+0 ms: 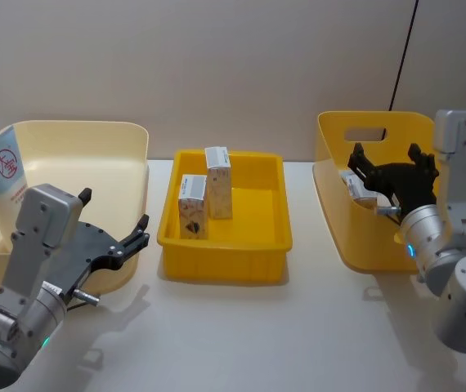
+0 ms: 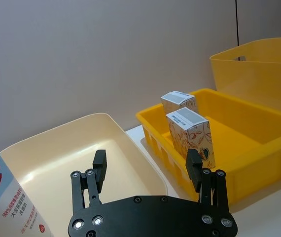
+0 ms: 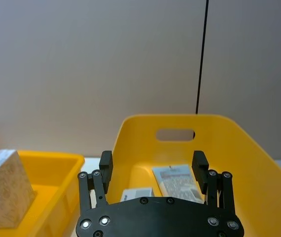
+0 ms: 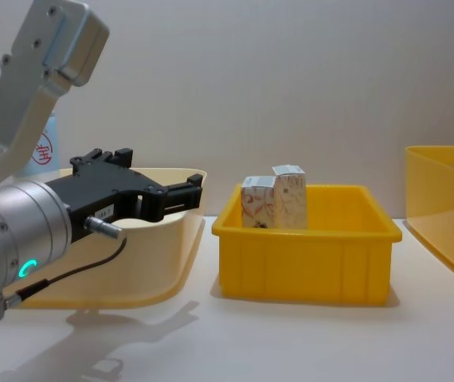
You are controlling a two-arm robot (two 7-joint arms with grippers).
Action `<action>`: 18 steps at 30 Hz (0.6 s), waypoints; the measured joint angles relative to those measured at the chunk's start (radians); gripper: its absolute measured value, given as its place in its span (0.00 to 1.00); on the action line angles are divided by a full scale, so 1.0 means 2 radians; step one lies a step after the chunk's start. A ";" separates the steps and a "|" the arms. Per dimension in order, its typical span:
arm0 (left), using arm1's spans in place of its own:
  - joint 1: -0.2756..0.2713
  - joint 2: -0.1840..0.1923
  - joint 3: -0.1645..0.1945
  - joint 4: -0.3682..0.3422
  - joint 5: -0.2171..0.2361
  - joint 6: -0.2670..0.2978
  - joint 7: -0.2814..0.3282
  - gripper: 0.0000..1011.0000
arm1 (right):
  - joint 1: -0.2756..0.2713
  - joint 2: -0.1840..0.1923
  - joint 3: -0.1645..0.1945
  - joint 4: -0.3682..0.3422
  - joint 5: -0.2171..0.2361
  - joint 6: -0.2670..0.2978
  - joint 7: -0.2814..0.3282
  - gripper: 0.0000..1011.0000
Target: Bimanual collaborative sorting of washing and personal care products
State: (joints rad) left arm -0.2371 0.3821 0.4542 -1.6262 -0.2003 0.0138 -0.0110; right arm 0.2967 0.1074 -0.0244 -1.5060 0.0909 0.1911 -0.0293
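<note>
A light-blue-and-white tube (image 1: 4, 174) (image 2: 6, 197) (image 4: 44, 150) with a red round logo leans in the cream bin (image 1: 94, 135) at the left. Two white cartons with reddish swirls (image 1: 193, 206) (image 1: 218, 181) (image 2: 192, 136) (image 4: 257, 203) stand upright in the low yellow tray (image 1: 225, 263). More white cartons (image 3: 177, 180) (image 3: 136, 194) (image 1: 354, 186) lie inside the tall yellow bin (image 1: 339, 233) on the right. My left gripper (image 1: 114, 210) (image 2: 147, 170) (image 4: 158, 169) hovers open and empty over the cream bin's near right corner. Above the tall yellow bin, my right gripper (image 1: 384, 151) (image 3: 153, 163) is open and empty.
The three containers stand in a row on a white table (image 1: 241, 335), close to a plain wall. A black cable (image 1: 405, 49) runs down the wall behind the right bin. Bare table stretches in front of the containers.
</note>
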 joint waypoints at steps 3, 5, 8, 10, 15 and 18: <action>0.000 0.000 0.000 0.000 0.000 0.000 0.000 0.99 | -0.003 0.001 0.000 -0.005 0.001 -0.018 0.007 0.99; 0.000 0.000 0.000 0.000 0.000 0.000 0.000 0.99 | -0.006 0.003 0.001 -0.009 0.002 -0.034 0.013 0.99; 0.000 0.000 0.000 0.000 0.000 0.000 0.000 0.99 | -0.009 0.004 0.001 -0.014 0.004 -0.052 0.022 0.99; 0.000 0.000 0.000 0.000 0.000 0.000 0.000 0.99 | -0.010 0.005 0.001 -0.016 0.004 -0.054 0.024 0.99; 0.000 0.000 0.000 0.000 0.000 0.000 0.000 0.99 | -0.013 0.007 -0.001 -0.018 0.006 -0.054 0.024 0.99; 0.000 0.000 0.000 0.000 0.000 0.000 0.000 0.99 | -0.021 0.013 -0.007 -0.025 0.011 -0.055 0.026 0.99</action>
State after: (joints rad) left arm -0.2372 0.3821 0.4542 -1.6262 -0.2003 0.0138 -0.0109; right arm 0.2548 0.1338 -0.0376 -1.5550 0.1136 0.0808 0.0225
